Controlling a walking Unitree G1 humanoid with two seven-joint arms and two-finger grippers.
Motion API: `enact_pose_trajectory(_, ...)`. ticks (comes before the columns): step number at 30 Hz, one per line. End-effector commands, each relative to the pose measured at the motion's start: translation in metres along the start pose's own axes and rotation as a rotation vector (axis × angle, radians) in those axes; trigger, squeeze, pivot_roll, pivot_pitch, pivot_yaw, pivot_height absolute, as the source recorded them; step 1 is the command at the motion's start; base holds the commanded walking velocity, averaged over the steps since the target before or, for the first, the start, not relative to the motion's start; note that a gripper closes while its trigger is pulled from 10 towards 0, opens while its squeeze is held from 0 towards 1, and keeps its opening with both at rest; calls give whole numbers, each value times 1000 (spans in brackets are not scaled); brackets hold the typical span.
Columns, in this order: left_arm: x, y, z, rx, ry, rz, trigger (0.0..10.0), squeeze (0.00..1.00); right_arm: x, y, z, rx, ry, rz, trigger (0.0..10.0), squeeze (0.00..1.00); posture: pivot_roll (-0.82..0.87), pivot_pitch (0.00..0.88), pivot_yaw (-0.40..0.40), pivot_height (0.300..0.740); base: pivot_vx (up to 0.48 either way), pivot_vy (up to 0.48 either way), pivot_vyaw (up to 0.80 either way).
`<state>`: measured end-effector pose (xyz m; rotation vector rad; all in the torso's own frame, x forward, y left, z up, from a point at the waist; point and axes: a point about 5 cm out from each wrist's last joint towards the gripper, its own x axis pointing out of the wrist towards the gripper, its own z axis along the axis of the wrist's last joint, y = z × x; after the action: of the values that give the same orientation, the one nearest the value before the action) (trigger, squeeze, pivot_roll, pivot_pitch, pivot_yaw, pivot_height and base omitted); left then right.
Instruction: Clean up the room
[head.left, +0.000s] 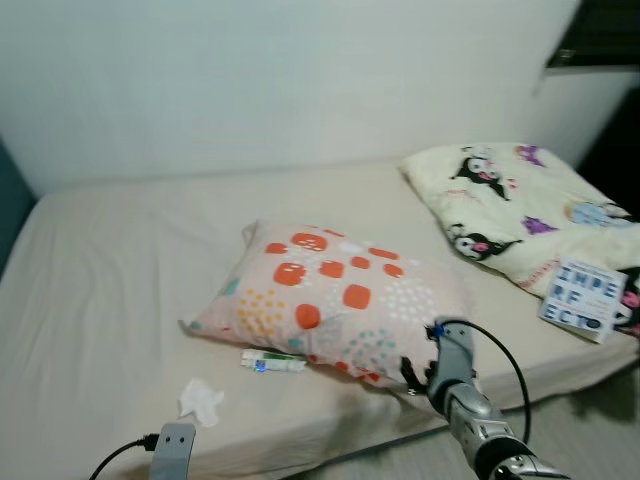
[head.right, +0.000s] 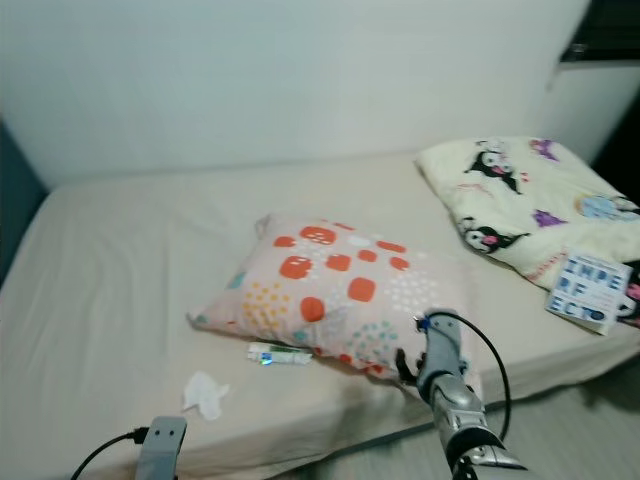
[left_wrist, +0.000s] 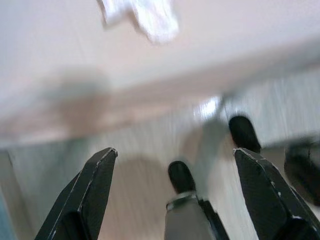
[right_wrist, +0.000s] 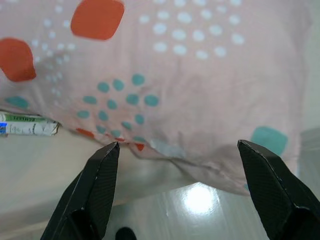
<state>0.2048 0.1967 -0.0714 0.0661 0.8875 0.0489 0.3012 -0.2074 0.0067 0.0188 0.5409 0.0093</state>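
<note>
Right pincer (right_wrist: 177, 150) spread wide at the spotted pillow's (head.left: 330, 300) near edge, forearm raised.

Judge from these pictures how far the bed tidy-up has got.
Nothing looks done yet. In hand: the right gripper, open, at the spotted pillow's near edge. The left gripper is open, holding nothing. Left on the bed: tube, crumpled tissue, book, cartoon blanket.

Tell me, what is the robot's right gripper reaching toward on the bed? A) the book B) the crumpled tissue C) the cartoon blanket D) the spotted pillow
D: the right gripper, fingers open, sits at the near edge of the spotted pillow, which lies just ahead of it.
</note>
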Motion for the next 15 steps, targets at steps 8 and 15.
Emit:
enact_pose_trajectory(8, 1, 11, 12, -29, -39, 73, 10000, 0, 5, 24, 16, -4, -70, 144, 10000, 0, -150, 70, -37, 740, 0, -420, 0)
enact_pose_trajectory(15, 3, 14, 28, -65, -87, 114, 10000, 0, 7, 44, 31, -19, -126, 277, 10000, 0, -156, 77, -30, 740, 0, 0, 150)
